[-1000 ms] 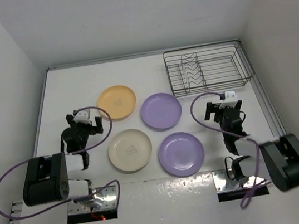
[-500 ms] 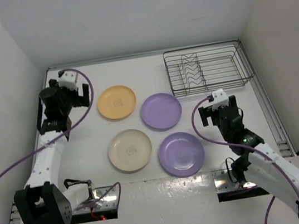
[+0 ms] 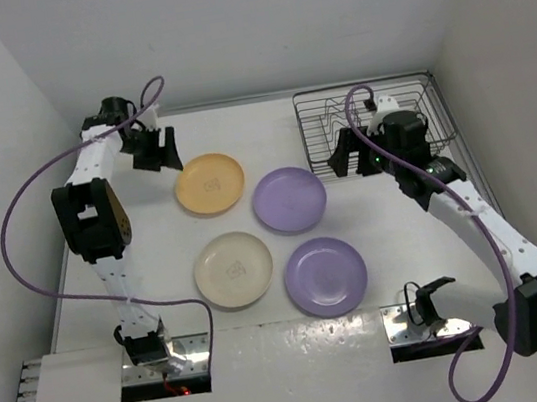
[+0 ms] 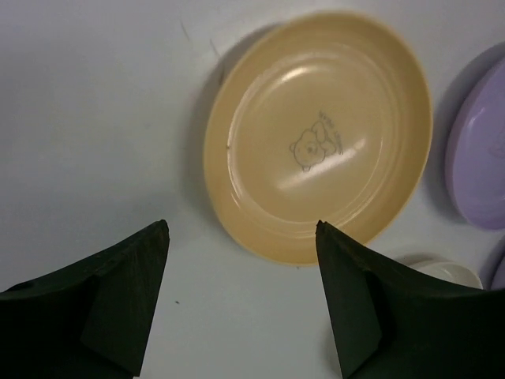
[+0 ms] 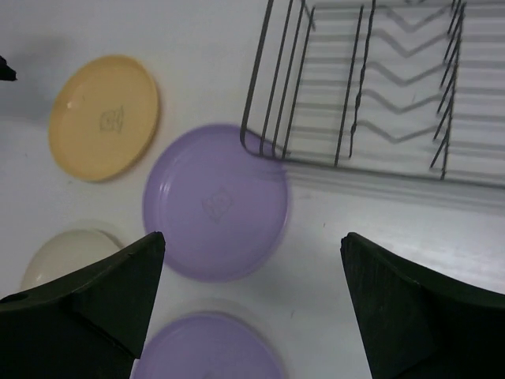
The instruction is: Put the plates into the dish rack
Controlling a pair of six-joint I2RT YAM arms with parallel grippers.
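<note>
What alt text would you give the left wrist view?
A yellow-orange plate lies flat on the white table, just beyond the open jaws of the left gripper. The edge of a lavender plate shows at right.

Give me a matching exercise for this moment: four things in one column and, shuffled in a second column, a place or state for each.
Column one
1. yellow-orange plate
2. cream plate
3. dish rack
4. left gripper

Column two
A. open, holding nothing
B. lying flat, near-left of the four plates
C. at the far right, no plate in it
D. lying flat, far-left of the four plates

Pairs: 1-D, 2-B, 3-C, 4-A
</note>
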